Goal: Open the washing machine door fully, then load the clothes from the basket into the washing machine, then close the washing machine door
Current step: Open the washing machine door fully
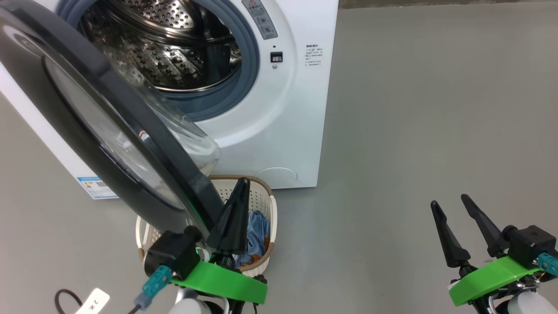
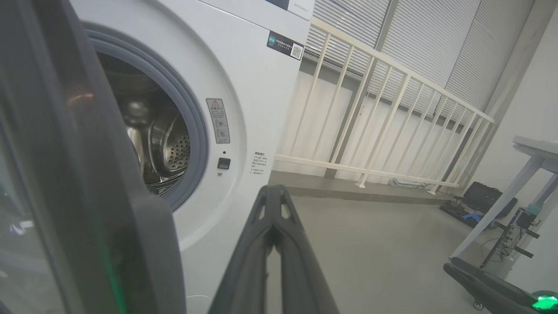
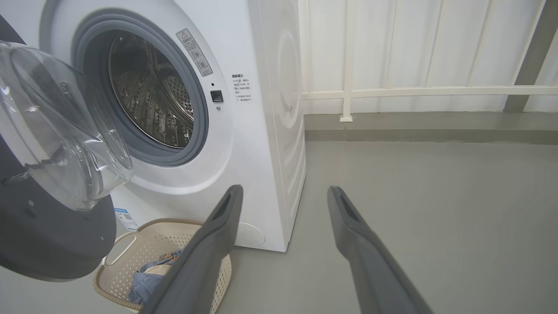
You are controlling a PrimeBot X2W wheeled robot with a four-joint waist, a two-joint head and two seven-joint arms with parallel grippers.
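Note:
The white washing machine [image 1: 279, 109] stands at the upper left, its steel drum [image 1: 174, 48] showing. The washing machine door [image 1: 130, 148], black-rimmed with bulging glass, hangs partly open, swung out over the basket [image 1: 263, 198]. Light blue clothes [image 1: 258, 233] lie inside the basket. My left gripper [image 1: 243, 182] is shut and empty, fingers pointing up right beside the door's lower rim edge; I cannot tell whether they touch. In the left wrist view the door's rim [image 2: 87, 196] lies just left of the left gripper [image 2: 272, 191]. My right gripper [image 1: 449, 202] stands open over bare floor, far to the right.
Grey floor [image 1: 414, 131] spreads to the right of the machine. A white railing [image 2: 370, 109] runs behind it, with a table leg [image 2: 501, 209] and a black case [image 2: 484, 198] further right. A black cable with a white tag [image 1: 93, 301] lies by my left arm.

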